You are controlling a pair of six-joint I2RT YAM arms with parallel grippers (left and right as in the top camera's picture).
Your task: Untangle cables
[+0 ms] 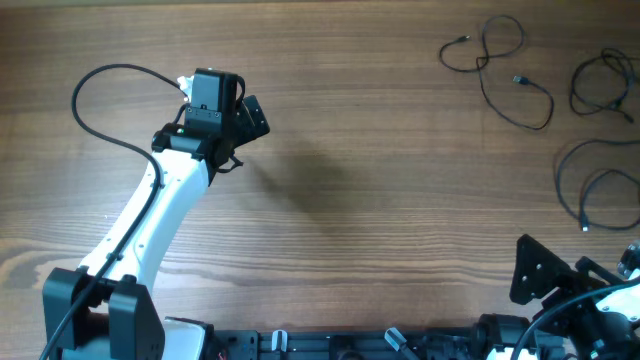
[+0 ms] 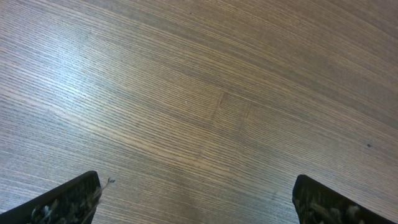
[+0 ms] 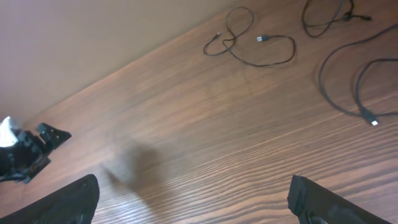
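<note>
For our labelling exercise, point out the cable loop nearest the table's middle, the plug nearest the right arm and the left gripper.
cable loop (image 1: pixel 483 62), overhead view, where it crosses itself.
plug (image 1: pixel 585 228), overhead view, its bright tip.
left gripper (image 2: pixel 196 186), left wrist view, midway between fingertips.

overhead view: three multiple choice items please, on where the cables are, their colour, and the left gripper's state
1. Where do the cables lie in the overhead view? A upper right; B lower left; C centre.
2. What colour are the cables? A white; B black; C red.
3. The left gripper is: A shut on a cable; B open and empty; C shut on nothing.
Key: 1 A, all the loops sit near the top right corner; 2 B, every cord is black; 3 B, its jaws stand wide apart with nothing between them.
</note>
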